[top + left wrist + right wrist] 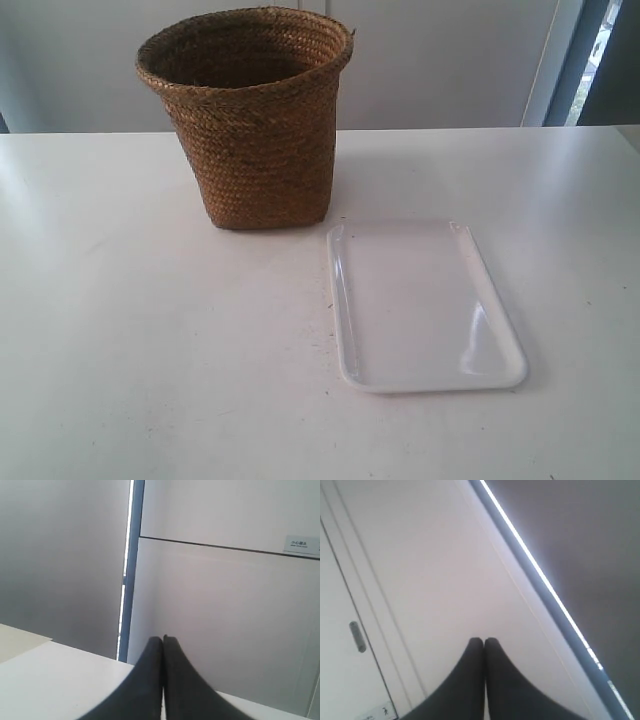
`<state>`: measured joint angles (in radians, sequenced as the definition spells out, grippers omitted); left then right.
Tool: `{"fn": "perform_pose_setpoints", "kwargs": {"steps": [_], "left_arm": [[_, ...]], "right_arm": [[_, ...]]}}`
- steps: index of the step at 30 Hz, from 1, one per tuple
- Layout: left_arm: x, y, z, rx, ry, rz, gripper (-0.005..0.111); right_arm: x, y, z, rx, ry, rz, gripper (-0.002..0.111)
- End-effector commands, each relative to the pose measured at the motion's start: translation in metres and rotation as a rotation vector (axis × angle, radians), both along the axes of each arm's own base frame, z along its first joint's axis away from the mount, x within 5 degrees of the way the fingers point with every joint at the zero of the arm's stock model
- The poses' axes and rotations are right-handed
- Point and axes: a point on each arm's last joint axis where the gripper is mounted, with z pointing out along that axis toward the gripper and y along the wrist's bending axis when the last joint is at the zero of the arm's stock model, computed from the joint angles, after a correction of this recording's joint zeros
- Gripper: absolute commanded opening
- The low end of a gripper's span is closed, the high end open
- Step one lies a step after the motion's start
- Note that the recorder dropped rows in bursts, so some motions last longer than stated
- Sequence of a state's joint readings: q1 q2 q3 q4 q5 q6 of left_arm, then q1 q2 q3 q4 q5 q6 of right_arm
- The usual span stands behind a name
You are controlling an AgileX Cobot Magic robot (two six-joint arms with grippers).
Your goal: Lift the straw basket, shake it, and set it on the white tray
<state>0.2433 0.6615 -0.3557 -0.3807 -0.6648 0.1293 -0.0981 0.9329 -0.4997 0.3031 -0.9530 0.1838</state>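
Observation:
The straw basket [250, 120] stands upright on the white table [130, 330], toward the back and left of centre in the exterior view. The white tray [420, 305] lies flat just in front of it and to the right, with nothing on it. No arm shows in the exterior view. My left gripper [162, 639] is shut, its black fingers pressed together with nothing between them, pointing at a wall past the table's edge. My right gripper [484, 641] is shut too and holds nothing, aimed at a white wall. Neither wrist view shows the basket or the tray.
A white wall and a door frame [555, 60] stand behind the table. The left wrist view shows a blue-grey vertical strip [131, 570] and a small label [301, 544] on the wall panel.

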Motion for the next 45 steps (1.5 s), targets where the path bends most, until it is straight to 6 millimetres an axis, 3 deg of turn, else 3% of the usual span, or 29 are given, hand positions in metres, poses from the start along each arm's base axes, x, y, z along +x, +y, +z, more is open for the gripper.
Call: {"fn": "perform_pose_setpoints", "kwargs": {"steps": [1, 4, 7, 13, 19, 26, 33, 37, 40, 45], "left_arm": [[0.051, 0.013, 0.024, -0.009, 0.051, 0.001, 0.000], [0.099, 0.015, 0.033, -0.012, 0.193, -0.104, 0.000], [0.142, 0.015, 0.034, -0.079, 0.409, -0.207, 0.000], [0.198, 0.007, 0.053, -0.105, 0.837, -0.253, 0.000], [0.235, -0.010, 0.073, -0.134, 0.764, -0.456, 0.000], [0.279, -0.036, 0.069, -0.167, 0.696, -0.839, 0.000], [0.308, -0.035, 0.067, -0.210, 0.684, -0.858, 0.000], [0.311, -0.049, 0.076, -0.157, 0.665, -0.893, 0.002], [0.312, -0.065, 0.076, -0.044, 0.663, -0.933, 0.015], [0.320, -0.076, 0.065, -0.011, 0.668, -0.939, 0.050]], "right_arm": [[0.066, 0.008, 0.027, -0.130, 0.123, 0.111, 0.001], [0.109, 0.013, 0.045, -0.169, 0.338, 0.198, 0.001], [0.142, 0.015, 0.047, -0.167, 0.618, 0.229, 0.000], [0.173, 0.030, 0.050, -0.182, 0.829, 0.242, 0.000], [0.189, 0.060, 0.043, -0.299, 0.903, 0.311, 0.000], [0.221, 0.064, 0.018, -0.244, 0.972, 0.342, 0.000], [0.238, 0.072, 0.006, -0.111, 0.998, 0.435, 0.000], [0.239, 0.086, 0.001, -0.063, 1.011, 0.566, 0.010], [0.237, 0.094, 0.001, -0.084, 1.008, 0.639, 0.024], [0.236, 0.104, 0.004, -0.043, 0.970, 0.714, 0.052]]}}
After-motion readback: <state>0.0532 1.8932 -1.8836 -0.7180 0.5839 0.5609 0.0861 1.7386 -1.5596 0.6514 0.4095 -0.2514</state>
